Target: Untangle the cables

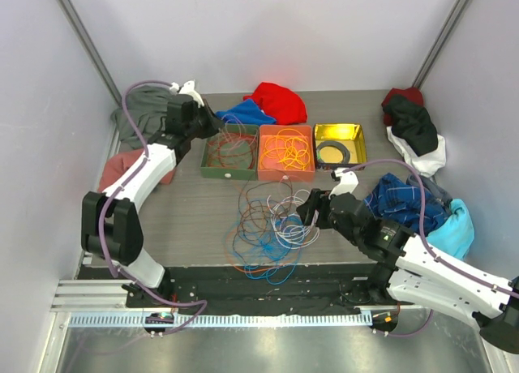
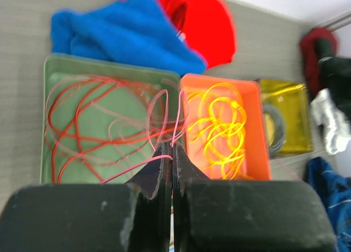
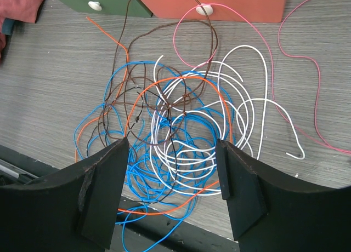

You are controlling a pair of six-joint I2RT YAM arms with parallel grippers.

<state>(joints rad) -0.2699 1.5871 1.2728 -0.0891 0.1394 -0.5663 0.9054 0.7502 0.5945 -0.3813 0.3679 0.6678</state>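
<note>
A tangle of blue, white, brown and orange cables (image 1: 268,227) lies on the table near its front edge. My right gripper (image 3: 173,145) hovers open just above the tangle (image 3: 181,126), with nothing between its fingers. My left gripper (image 2: 171,148) is shut on a thin pink cable (image 2: 131,170) over the green tray (image 2: 109,64), which holds red cables (image 1: 229,150). Yellow cables (image 2: 219,126) fill the orange tray (image 1: 285,177). Pink cable (image 3: 299,57) also trails across the table at the right of the tangle.
A yellow tray (image 1: 339,130) holds a black ring coil (image 1: 334,152). Cloths ring the table: red (image 1: 280,101), blue (image 1: 243,113), grey (image 1: 146,109), dark pink (image 1: 122,166), black and white (image 1: 413,130), blue plaid (image 1: 401,199). Some blue cable hangs over the front edge (image 3: 164,230).
</note>
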